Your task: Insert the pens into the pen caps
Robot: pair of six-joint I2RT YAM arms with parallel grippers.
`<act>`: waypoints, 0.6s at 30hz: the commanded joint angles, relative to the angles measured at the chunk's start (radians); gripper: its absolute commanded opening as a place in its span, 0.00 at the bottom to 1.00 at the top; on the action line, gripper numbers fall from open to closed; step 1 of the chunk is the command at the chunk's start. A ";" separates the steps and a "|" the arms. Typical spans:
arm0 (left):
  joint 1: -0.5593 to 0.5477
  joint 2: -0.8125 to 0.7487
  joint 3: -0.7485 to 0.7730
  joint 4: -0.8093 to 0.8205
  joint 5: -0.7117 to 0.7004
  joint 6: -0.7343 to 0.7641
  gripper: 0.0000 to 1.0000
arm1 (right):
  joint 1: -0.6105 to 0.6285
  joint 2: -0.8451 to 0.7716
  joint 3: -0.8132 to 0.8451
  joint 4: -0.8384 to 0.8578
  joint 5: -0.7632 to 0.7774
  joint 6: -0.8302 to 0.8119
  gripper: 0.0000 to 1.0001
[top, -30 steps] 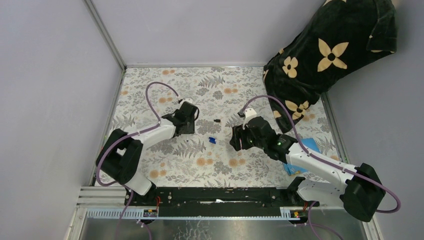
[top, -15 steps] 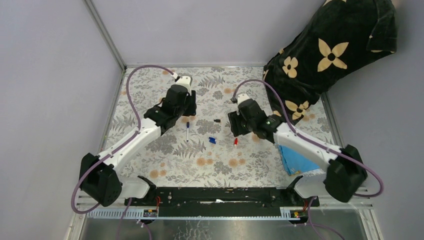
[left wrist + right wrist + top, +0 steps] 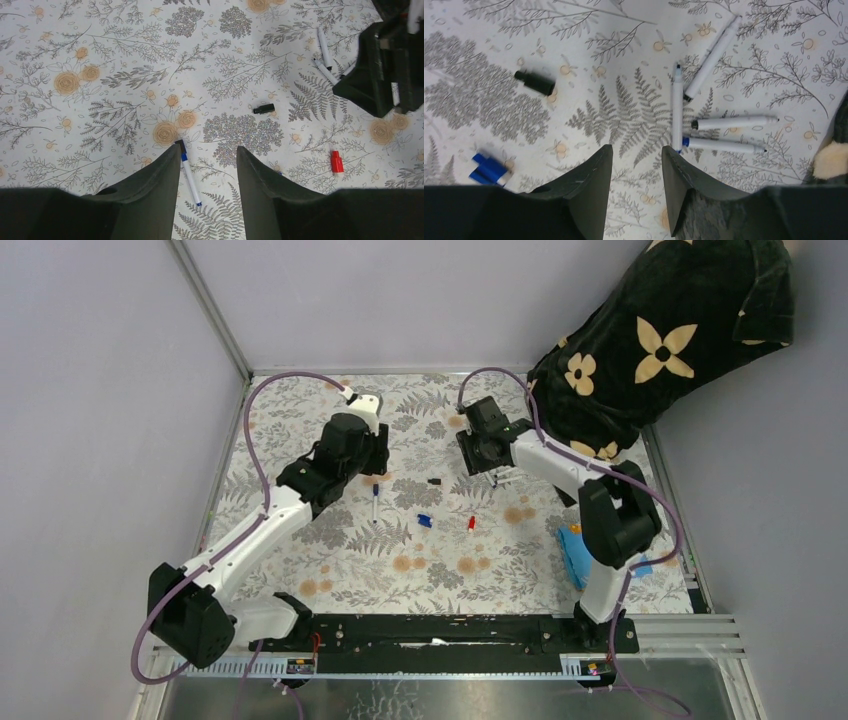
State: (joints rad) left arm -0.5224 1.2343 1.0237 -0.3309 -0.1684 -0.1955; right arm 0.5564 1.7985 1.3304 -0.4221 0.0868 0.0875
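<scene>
Hovering L gripper (image 3: 207,148): fingers apart, nothing btwn, above floral mat (image 3: 100,50).
Lone pen (image 3: 189,172): flat on mat, just beside one fingertip.
Red cap (image 3: 336,161): loose on mat, well apart from that pen.
R gripper (image 3: 636,148): fingers apart, empty.
Pens (image 3: 677,107): four in loose cluster, just past one finger.
Black cap (image 3: 535,83): alone, opp. side from cluster.
Blue caps (image 3: 488,169): near other finger, on mat.
</scene>
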 commanded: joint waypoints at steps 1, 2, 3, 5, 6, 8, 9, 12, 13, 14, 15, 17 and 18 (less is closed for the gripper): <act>0.011 -0.031 -0.011 0.037 -0.015 -0.002 0.52 | -0.028 0.074 0.101 -0.008 0.093 0.014 0.47; 0.012 -0.033 -0.013 0.037 -0.012 -0.002 0.52 | -0.038 0.087 0.109 0.008 0.115 0.038 0.46; 0.012 -0.032 -0.015 0.035 -0.012 -0.004 0.52 | -0.052 0.095 0.115 0.024 0.127 0.065 0.46; 0.012 -0.030 -0.015 0.034 -0.011 -0.004 0.52 | -0.078 0.120 0.133 0.044 0.130 0.124 0.47; 0.012 -0.029 -0.014 0.033 -0.010 -0.004 0.52 | -0.088 0.130 0.144 0.046 0.131 0.147 0.47; 0.012 -0.029 -0.013 0.034 -0.010 -0.004 0.52 | -0.101 0.150 0.164 0.049 0.140 0.183 0.47; 0.012 -0.028 -0.013 0.035 -0.010 -0.004 0.52 | -0.107 0.162 0.174 0.048 0.142 0.199 0.47; 0.012 -0.024 -0.013 0.034 -0.007 -0.004 0.52 | -0.121 0.201 0.202 0.037 0.135 0.227 0.47; 0.012 -0.023 -0.013 0.034 -0.006 -0.004 0.52 | -0.124 0.212 0.209 0.035 0.132 0.232 0.47; 0.012 -0.023 -0.013 0.034 -0.007 -0.004 0.52 | -0.127 0.222 0.215 0.033 0.129 0.237 0.47; 0.012 -0.022 -0.014 0.034 -0.007 -0.004 0.52 | -0.130 0.232 0.221 0.032 0.127 0.239 0.47; 0.012 -0.020 -0.014 0.034 -0.008 -0.004 0.52 | -0.136 0.250 0.234 0.030 0.123 0.241 0.45; 0.012 -0.019 -0.013 0.035 -0.008 -0.004 0.52 | -0.138 0.257 0.241 0.028 0.123 0.239 0.45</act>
State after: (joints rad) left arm -0.5198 1.2179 1.0180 -0.3294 -0.1684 -0.1989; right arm 0.4252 2.0270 1.5162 -0.3988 0.1978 0.2920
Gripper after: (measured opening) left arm 0.515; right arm 0.461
